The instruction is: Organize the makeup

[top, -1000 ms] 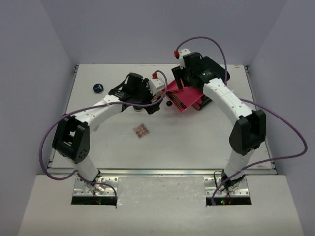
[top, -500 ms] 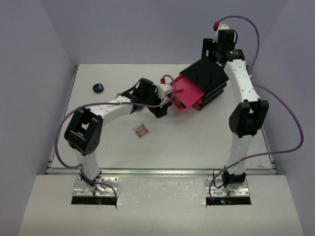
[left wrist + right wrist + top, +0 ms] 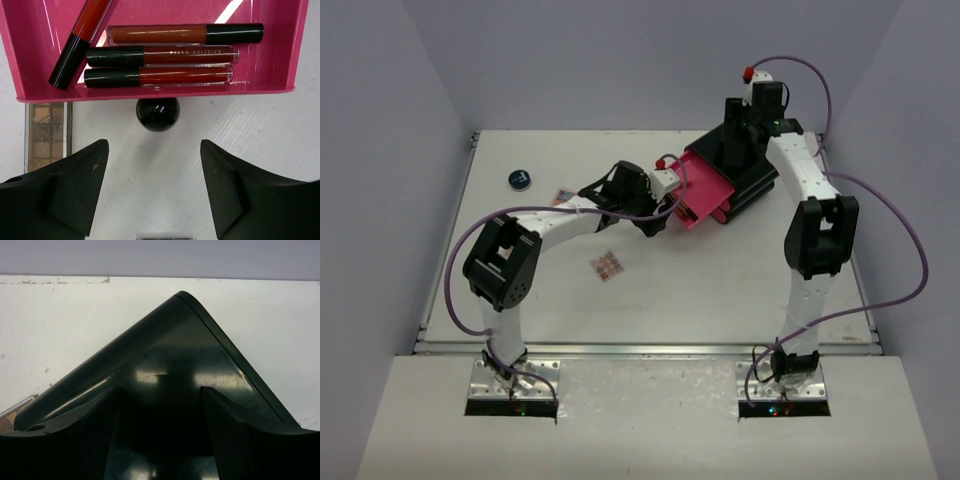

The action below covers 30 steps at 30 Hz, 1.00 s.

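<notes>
The pink drawer (image 3: 280,60) stands pulled out and holds several red-and-black sticks (image 3: 160,55). My left gripper (image 3: 154,150) is open and empty above the table just before the drawer's front, facing its round black knob (image 3: 158,113); it also shows in the top view (image 3: 653,222). A tan-pink palette (image 3: 47,135) lies by the drawer's left corner. Two more palettes (image 3: 607,266) (image 3: 561,196) and the dark-blue jar (image 3: 520,179) lie on the table. My right gripper (image 3: 160,395) is open, just above the black box's top (image 3: 190,340). The round black compact is not in view.
The black box (image 3: 760,165) stands at the back right, with the drawer (image 3: 705,190) sticking out towards the middle. The enclosure walls rise at the left, back and right. A pale edge of something (image 3: 165,236) shows at the bottom of the left wrist view.
My right arm has moved from the drawer area and swung back over the box. My left arm has reached right to the drawer's front, uncovering a palette at the back left.
</notes>
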### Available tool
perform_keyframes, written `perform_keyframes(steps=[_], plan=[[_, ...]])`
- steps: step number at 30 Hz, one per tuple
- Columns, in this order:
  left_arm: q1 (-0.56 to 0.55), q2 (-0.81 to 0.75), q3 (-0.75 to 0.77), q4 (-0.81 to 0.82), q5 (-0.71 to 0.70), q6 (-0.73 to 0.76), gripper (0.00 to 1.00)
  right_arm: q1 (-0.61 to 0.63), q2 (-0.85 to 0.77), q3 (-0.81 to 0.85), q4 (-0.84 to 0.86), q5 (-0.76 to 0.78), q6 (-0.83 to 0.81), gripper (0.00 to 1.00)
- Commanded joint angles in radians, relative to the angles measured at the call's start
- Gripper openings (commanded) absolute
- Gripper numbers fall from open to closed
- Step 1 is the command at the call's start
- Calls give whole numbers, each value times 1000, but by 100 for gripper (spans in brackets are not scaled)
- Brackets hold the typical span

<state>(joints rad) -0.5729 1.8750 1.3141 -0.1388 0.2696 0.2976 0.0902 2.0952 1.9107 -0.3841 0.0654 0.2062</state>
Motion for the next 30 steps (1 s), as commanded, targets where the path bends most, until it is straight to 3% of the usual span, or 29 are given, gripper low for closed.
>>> perform_keyframes(steps=[1, 9, 15, 17, 26, 28, 30], plan=[[-29, 12, 49, 56, -13, -19, 73, 2, -15, -102, -32, -14, 18, 69], [-30, 47, 106, 42, -54, -15, 72, 2, -63, -200, 20, -18, 15, 69], [-32, 86, 166, 21, -67, -8, 55, 2, -69, -210, 21, -12, 13, 69], [-32, 94, 172, 15, -73, -5, 54, 0, -74, -210, 21, -12, 13, 69], [-32, 89, 170, 18, -75, -9, 56, 0, -87, -216, 25, -18, 17, 69], [-32, 95, 181, 15, -81, -7, 50, 1, -89, -222, 27, -18, 16, 69], [-33, 100, 187, 11, -78, 0, 37, 0, -91, -225, 27, -14, 15, 69]])
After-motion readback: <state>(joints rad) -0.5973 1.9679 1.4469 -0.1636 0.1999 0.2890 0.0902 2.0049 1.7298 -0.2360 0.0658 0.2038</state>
